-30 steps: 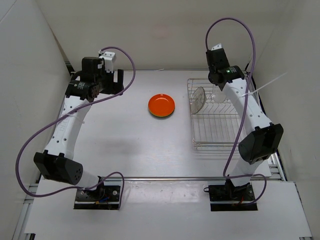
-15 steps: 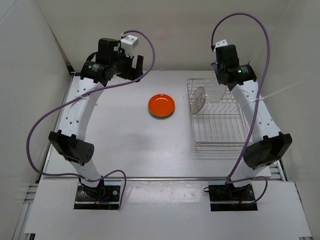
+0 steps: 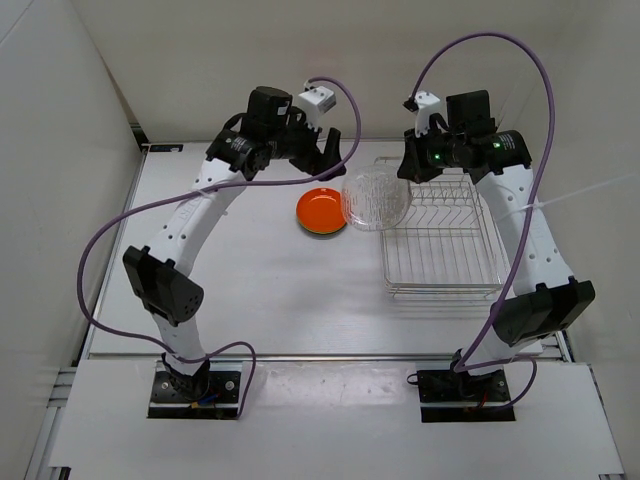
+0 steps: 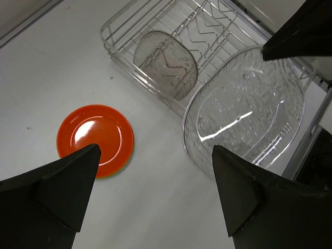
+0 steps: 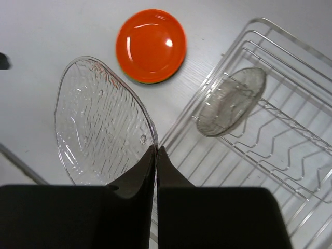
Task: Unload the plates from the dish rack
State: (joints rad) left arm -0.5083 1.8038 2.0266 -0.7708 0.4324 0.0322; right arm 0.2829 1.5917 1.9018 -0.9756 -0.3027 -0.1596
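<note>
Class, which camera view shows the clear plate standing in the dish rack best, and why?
The left wrist view: the racked clear plate shows whole and nearly face-on, leaning between the dish rack bars. The right wrist view shows it whole too, but at a flatter angle. From the top, the held clear plate covers it.

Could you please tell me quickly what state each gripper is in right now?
Left gripper: open, holding nothing.
Right gripper: closed on the rim of the clear round textured plate.
</note>
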